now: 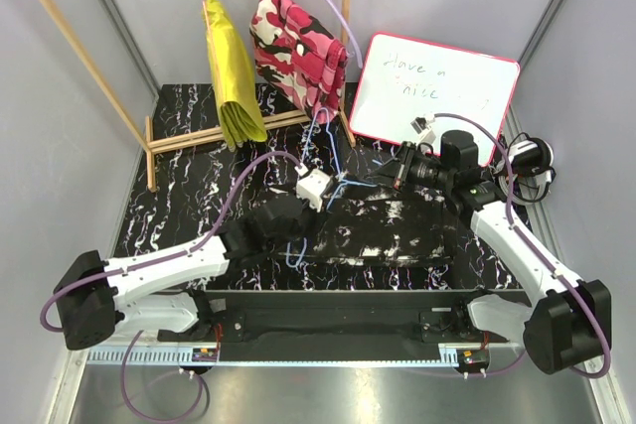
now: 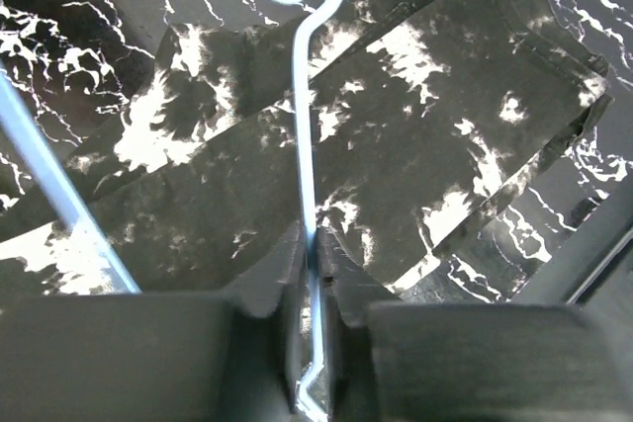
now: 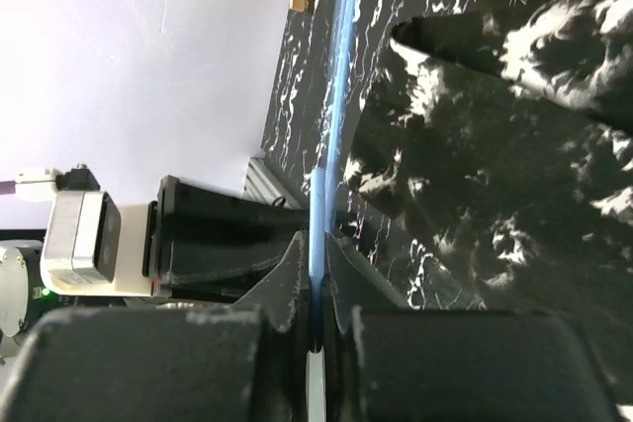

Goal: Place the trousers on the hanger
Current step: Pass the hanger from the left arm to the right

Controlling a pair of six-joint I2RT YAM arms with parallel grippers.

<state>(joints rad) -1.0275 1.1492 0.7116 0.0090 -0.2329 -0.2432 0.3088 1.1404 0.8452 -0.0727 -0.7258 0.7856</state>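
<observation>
Black tabletop (image 1: 179, 196) with thin white veins fills the middle of a small booth with pale grey walls. At the far left stands a wooden rack (image 1: 199, 136), with a yellow garment (image 1: 234, 76) hanging from it and a pink camouflage garment (image 1: 298, 47) beside that. A whiteboard (image 1: 437, 96) with handwriting leans at the far right.

The trousers (image 1: 397, 230) lie flat on the table, right of centre and toward the near edge. They are dark, blotched with white, and spread out as a long folded strip. Neither pincer holds them.

The hanger (image 2: 301, 96), a thin light-blue wire, is up between the two arms at the far-left end of the trousers. Both arms have hold of it.

In the left wrist view, the left gripper (image 2: 312, 244) has its fingers drawn close on either side of one straight run of the wire, pinching it. From there the wire leads away across the trousers to a junction where it forks. Another blue length slants past on the left of that view. Whether the wire touches the fabric below it cannot be told.

In the right wrist view, the right gripper (image 3: 316, 254) is clamped tight on another length of the same wire, and no gap shows beside it. The wire runs straight away from the fingertips toward the far edge of the table. The trousers lie just to one side of it, and the left arm's dark fingers and white camera block show on the other side
</observation>
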